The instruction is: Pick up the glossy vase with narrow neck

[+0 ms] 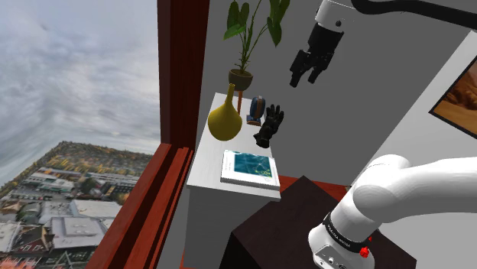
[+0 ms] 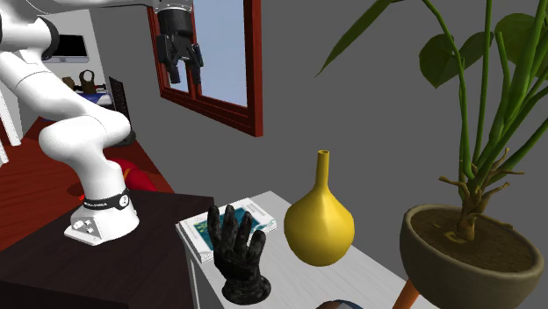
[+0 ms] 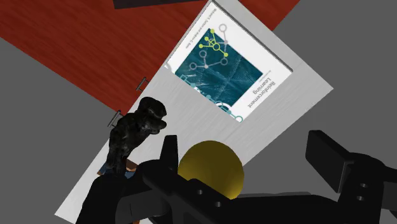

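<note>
Your yellow vase (image 1: 225, 121) stands on the white cabinet (image 1: 208, 162).
Glossy round belly, slim neck; your gripper (image 1: 304, 80) hangs above, jaws apart.

Cabinet (image 1: 208, 162) sits between window frame (image 1: 183, 69) and stand (image 1: 290, 222). Book (image 1: 249, 168) on top, at end nearest stand. Behind book: vase (image 1: 225, 121) toward shoulder view's left, hand figure (image 1: 268, 128) just beside on right, not touching. Potted plant (image 1: 241, 78) at far end, behind vase. Gripper (image 1: 305, 79) high above vase, well apart.
</note>
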{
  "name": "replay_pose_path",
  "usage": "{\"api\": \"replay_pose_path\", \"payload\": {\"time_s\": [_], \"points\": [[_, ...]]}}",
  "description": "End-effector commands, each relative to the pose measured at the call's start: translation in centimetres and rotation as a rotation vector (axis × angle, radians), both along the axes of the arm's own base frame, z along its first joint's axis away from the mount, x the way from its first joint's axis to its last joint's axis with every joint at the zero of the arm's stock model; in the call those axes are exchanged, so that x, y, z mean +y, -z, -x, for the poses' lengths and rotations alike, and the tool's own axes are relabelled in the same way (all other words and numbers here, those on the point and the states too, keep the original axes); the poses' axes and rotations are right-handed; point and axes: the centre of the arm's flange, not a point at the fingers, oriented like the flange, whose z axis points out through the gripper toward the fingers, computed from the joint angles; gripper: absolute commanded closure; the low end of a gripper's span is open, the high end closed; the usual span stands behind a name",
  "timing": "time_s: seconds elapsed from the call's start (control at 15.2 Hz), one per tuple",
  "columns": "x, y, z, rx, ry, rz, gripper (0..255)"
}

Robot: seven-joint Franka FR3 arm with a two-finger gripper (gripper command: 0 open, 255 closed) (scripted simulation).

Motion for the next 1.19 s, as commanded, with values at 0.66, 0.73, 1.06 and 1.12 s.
{"api": "replay_pose_path", "payload": {"time_s": [0.66,0.73,1.06,1.12], "points": [[-2.9,3.7,-13.0,0.038,-0.041,-0.030,0],[-3.1,4.1,-14.2,0.042,-0.045,-0.033,0],[-4.3,6.2,-20.7,0.061,-0.066,-0.048,0],[-4.5,6.6,-22.0,0.065,-0.070,-0.051,0]]}}
